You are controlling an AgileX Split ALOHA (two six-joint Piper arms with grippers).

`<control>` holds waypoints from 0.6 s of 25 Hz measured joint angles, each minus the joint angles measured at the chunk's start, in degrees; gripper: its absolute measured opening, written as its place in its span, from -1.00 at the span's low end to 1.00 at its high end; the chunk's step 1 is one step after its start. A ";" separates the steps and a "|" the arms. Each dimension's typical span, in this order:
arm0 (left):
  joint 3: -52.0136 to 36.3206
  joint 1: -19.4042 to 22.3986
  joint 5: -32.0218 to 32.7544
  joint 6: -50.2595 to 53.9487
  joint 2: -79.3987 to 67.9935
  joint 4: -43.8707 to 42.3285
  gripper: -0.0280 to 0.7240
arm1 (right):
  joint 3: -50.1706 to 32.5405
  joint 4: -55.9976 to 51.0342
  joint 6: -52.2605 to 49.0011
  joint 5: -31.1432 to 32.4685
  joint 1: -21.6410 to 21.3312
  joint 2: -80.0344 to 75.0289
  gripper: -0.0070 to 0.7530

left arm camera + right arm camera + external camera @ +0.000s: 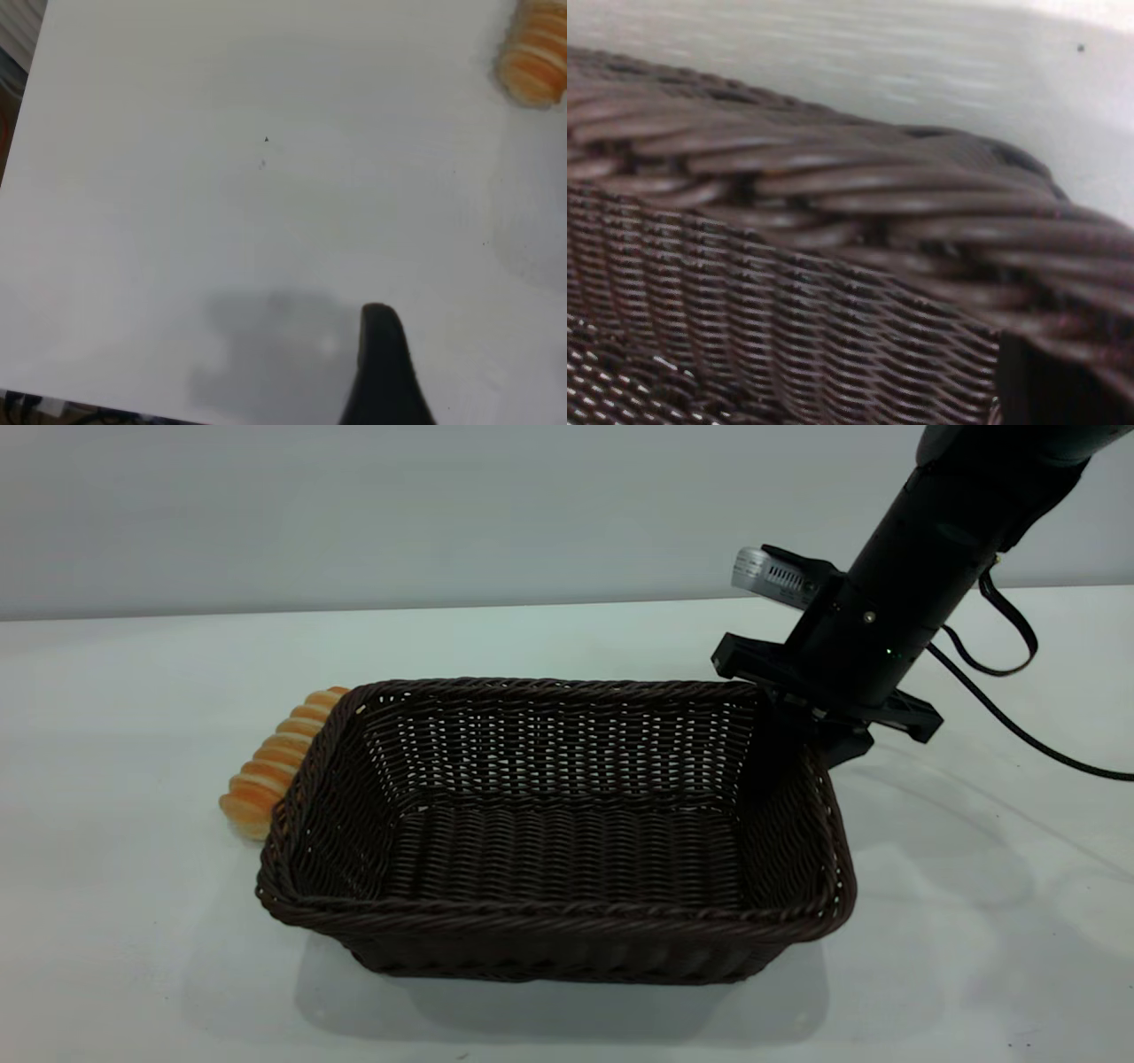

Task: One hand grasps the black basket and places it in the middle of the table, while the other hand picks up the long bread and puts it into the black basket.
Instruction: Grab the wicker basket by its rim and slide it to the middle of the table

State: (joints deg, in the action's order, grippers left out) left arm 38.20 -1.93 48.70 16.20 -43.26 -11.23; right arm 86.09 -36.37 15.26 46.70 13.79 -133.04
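On the table (133, 957):
Black basket (567, 868): mid-tabletop, upright.
Long bread (270, 766): touching the basket's left wall, outside it.
Right gripper (811, 722): at the basket's far-right rim, apparently clamped on it.
Left gripper (381, 372): over bare tabletop; finger state unclear.

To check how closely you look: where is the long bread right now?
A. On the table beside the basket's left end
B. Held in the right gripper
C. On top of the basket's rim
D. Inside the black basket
A: the long bread lies on the table beside the left end of the empty black basket.
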 joint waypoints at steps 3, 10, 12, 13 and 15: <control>0.00 0.00 0.00 0.00 0.00 0.00 0.55 | 1.71 1.53 -0.19 2.85 0.00 0.00 -0.46; 0.00 0.00 0.00 0.00 0.00 0.00 0.55 | 8.04 2.60 -0.30 13.02 -0.53 0.00 0.15; 0.00 0.00 0.25 0.00 0.00 0.00 0.55 | 10.32 3.00 -0.30 17.00 -1.52 0.38 0.21; 0.00 0.00 0.52 0.00 0.00 0.00 0.55 | 11.02 3.65 -0.30 18.73 -2.45 0.96 0.22; 0.00 0.00 1.19 0.00 0.00 0.00 0.55 | 12.04 5.46 -0.30 20.69 -4.75 3.17 0.23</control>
State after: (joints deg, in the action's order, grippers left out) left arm 38.20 -1.93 49.88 16.20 -43.26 -11.23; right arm 98.13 -30.91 14.96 67.39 9.03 -129.86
